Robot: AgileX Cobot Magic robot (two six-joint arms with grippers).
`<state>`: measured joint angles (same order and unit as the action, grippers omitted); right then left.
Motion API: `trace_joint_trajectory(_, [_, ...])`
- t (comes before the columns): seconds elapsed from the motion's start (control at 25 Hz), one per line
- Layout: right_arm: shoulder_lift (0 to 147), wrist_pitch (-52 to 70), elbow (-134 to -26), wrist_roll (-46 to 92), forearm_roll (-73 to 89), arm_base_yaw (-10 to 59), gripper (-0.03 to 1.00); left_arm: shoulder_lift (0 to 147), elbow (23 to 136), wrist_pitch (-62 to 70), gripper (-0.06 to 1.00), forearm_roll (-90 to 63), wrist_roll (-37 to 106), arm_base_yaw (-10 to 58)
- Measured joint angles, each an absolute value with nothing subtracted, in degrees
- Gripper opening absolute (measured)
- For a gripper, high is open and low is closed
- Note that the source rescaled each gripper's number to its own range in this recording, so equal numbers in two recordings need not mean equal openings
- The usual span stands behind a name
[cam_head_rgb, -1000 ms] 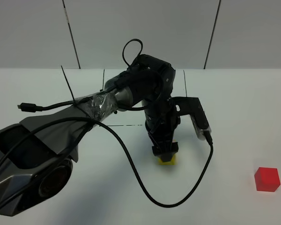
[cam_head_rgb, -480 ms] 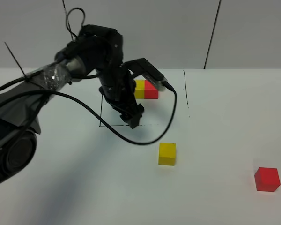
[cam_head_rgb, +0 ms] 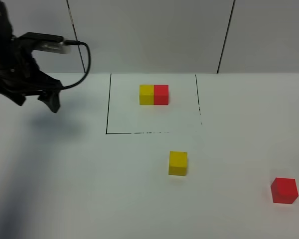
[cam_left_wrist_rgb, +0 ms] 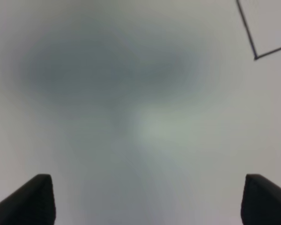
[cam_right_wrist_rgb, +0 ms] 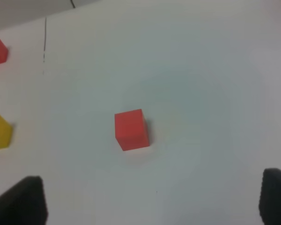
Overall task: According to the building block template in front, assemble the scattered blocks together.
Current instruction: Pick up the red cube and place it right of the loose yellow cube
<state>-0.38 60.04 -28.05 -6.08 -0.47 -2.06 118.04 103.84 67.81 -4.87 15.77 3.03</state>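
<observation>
My left pincer (cam_head_rgb: 36, 102) hangs open and empty over the smooth white bench (cam_head_rgb: 65, 189). The loose yellow cube (cam_head_rgb: 178, 163), matte and sharp-edged, sits well apart from it, toward my right arm's side and just outside the thin black outline (cam_head_rgb: 107, 109). The template pair (cam_head_rgb: 153, 94), yellow touching red, lies inside that outline. My right pincer (cam_right_wrist_rgb: 150, 201) is open too, holding nothing. The loose red cube (cam_right_wrist_rgb: 131, 129) lies ahead of it, untouched, with bare bench all round.
</observation>
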Motion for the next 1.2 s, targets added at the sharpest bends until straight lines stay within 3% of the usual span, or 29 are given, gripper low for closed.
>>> trace_joint_trajectory(0.24, [-0.4,60.0,-28.1,-6.1,-0.5,-2.1,0.81,97.7,84.8,64.6,0.94,-5.7,13.1,-1.3])
trace_joint_trajectory(0.72, [-0.4,60.0,-28.1,-6.1,-0.5,-2.1,0.81,44.2,47.0,55.3,0.94,-5.5,5.3,-1.4])
trace_joint_trajectory(1.0, [-0.4,60.0,-28.1,-6.1,-0.5,-2.1,0.81,21.2,36.2,56.5,0.94,-6.7,4.3,-1.4])
trace_joint_trajectory(1.2, [-0.4,60.0,-28.1,-6.1,-0.5,-2.1,0.81,12.4,31.6,58.1,0.94,-7.3,4.7,-1.4])
